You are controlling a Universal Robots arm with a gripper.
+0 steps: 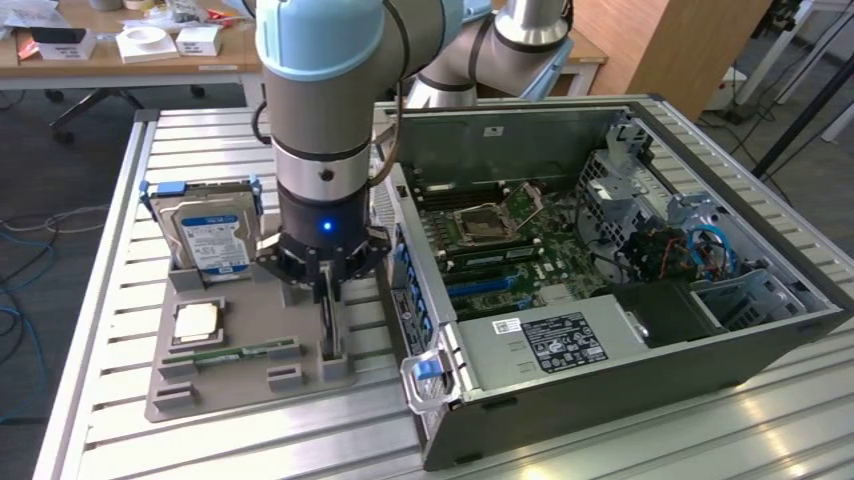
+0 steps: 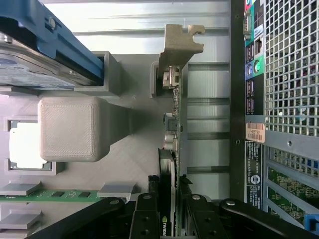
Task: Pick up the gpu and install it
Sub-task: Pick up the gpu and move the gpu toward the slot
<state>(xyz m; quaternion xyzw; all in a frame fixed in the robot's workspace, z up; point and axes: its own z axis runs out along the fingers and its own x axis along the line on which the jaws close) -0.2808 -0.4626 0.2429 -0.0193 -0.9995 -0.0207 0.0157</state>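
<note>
One gpu (image 2: 173,117) is standing on edge in a slot of the gray holder tray (image 1: 240,378), with my gripper (image 2: 168,204) pinched onto both its faces, just beside the open pc case (image 1: 761,320) and with the hard drive (image 1: 214,240) on the tray's other side.

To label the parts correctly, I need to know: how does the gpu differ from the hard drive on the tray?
The gpu is thin and dark with a silver bracket; the drive is thicker, silver, blue-framed, with a blue-white label. The gripper is down at the gpu; nothing touches the drive. Both stand on edge in the grey tray.
</note>
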